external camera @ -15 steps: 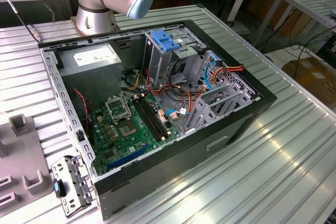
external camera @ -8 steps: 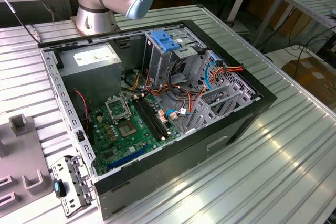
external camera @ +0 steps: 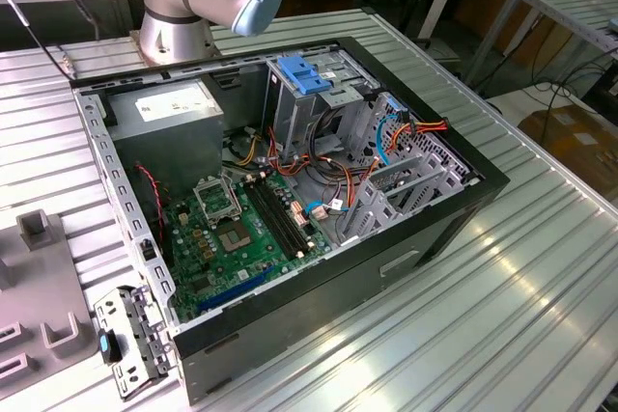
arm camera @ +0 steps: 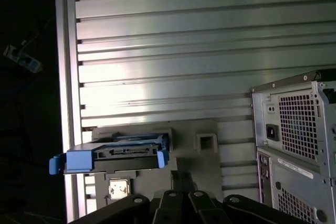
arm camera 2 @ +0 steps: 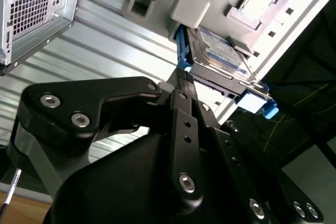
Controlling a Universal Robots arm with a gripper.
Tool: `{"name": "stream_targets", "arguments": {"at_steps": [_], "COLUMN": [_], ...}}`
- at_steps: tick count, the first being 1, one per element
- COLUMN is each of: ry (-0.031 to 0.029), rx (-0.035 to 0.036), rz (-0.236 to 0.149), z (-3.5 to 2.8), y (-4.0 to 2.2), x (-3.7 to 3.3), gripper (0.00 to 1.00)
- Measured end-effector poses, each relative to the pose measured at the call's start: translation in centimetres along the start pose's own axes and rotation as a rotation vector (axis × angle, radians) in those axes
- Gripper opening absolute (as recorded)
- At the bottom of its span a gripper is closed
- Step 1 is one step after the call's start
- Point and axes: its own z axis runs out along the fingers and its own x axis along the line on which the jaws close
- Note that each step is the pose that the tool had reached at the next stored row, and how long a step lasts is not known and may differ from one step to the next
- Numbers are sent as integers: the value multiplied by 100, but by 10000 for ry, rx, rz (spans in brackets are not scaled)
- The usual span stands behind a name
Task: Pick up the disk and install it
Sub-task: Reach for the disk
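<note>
The disk (arm camera 2: 220, 51) is a flat silver drive with a blue-and-white label and blue side rails. It lies on a grey fixture plate (arm camera 2: 157, 3) near the edge of the ribbed metal table. In the first wrist view the disk (arm camera: 113, 153) shows end-on, connector side toward the camera. My gripper (arm camera 2: 185, 80) has its black fingers closed together with nothing between them. Their tips stand close beside one blue-railed end of the disk. In the first wrist view the gripper (arm camera: 181, 176) stands beside the disk's end, over the plate (arm camera: 194, 145).
An open computer case (external camera: 454, 200) lies on the table, with a motherboard (external camera: 237, 229), a grey power supply (external camera: 169, 108), a light-blue bracket (external camera: 301, 74) and loose cables. Its rear panel (arm camera: 299, 129) stands close to the fixture plate. The arm's base (external camera: 174, 26) is behind the case.
</note>
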Motion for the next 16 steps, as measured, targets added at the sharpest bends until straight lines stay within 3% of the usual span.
{"name": "stream_targets", "arguments": {"at_steps": [8, 16], "ry": [21, 21], "rx": [-3, -4], "rz": [1, 1], "z": [22, 24], "y": [-30, -31], "x": [379, 392], "gripper": [11, 11]}}
